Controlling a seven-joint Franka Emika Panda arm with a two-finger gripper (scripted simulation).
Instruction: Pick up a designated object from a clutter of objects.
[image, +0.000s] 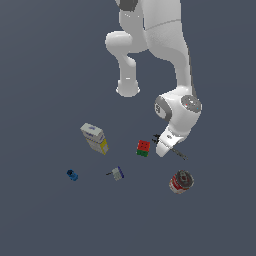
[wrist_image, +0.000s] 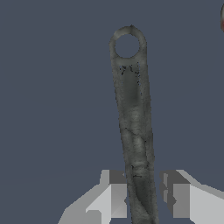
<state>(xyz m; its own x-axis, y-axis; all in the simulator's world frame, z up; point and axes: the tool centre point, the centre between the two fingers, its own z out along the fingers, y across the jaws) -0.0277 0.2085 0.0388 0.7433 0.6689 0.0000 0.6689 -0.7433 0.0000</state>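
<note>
The designated object, a thin dark grey wrench (image: 179, 153), lies close to the floor between the red-green cube (image: 143, 148) and the red can (image: 181, 181). My gripper (image: 163, 146) is down over its middle, so only the two ends show in the exterior view. In the wrist view the wrench (wrist_image: 133, 109) runs away from me with its ring end farthest. My gripper (wrist_image: 143, 192) has a finger pressed close on each side of the handle, shut on it.
A white-yellow-blue box (image: 95, 138) lies toward the exterior view's left. A small blue cylinder (image: 72, 175) and a small grey-white piece (image: 117, 173) sit nearer the front. The arm's white base (image: 128, 89) stands behind.
</note>
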